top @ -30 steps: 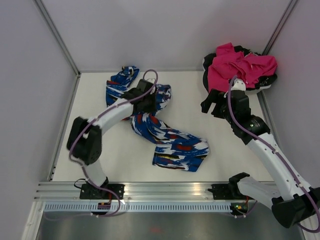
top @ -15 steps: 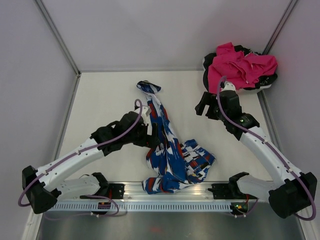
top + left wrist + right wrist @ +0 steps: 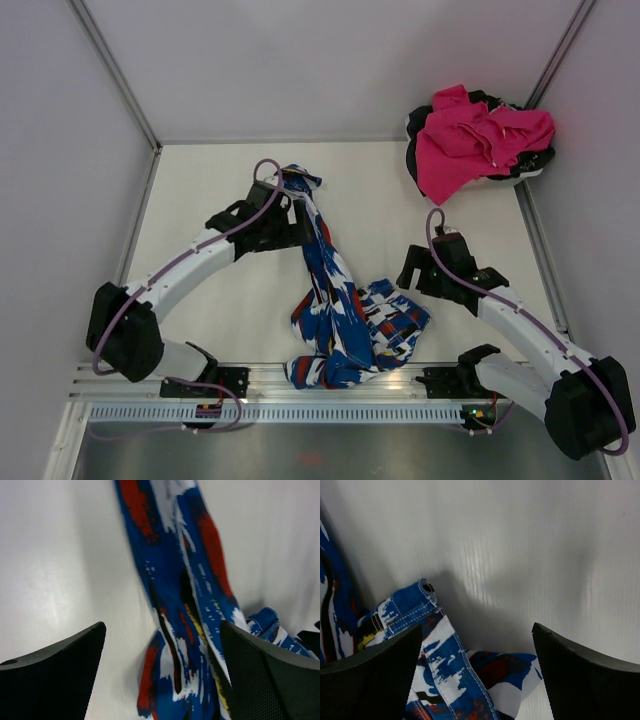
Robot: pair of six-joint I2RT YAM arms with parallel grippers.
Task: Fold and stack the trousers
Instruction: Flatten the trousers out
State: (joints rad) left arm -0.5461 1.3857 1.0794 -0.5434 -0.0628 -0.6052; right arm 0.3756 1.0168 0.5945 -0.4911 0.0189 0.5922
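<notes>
The trousers (image 3: 335, 305), royal blue with white, red, black and yellow blotches, lie in a long strip from the far middle of the table to its near edge. A bunched part lies at the near right. My left gripper (image 3: 300, 232) hovers open over the strip's far half. In the left wrist view the trousers (image 3: 175, 605) run between the spread fingertips of my left gripper (image 3: 162, 680), untouched. My right gripper (image 3: 408, 278) stands open just right of the bunch. In the right wrist view a stitched edge of the trousers (image 3: 440, 670) lies under my right gripper (image 3: 477, 680), by the left finger.
A crumpled pink garment (image 3: 480, 135) lies on a dark object at the back right corner. Grey walls close the table on three sides. The rail (image 3: 330, 395) carrying the arm bases runs along the near edge, and the trousers' near end reaches it.
A second ago my left gripper was shut on the trousers; it has dragged them into a long strip, opened and moved back to the far half. My right gripper has come nearer, beside the bunch.
</notes>
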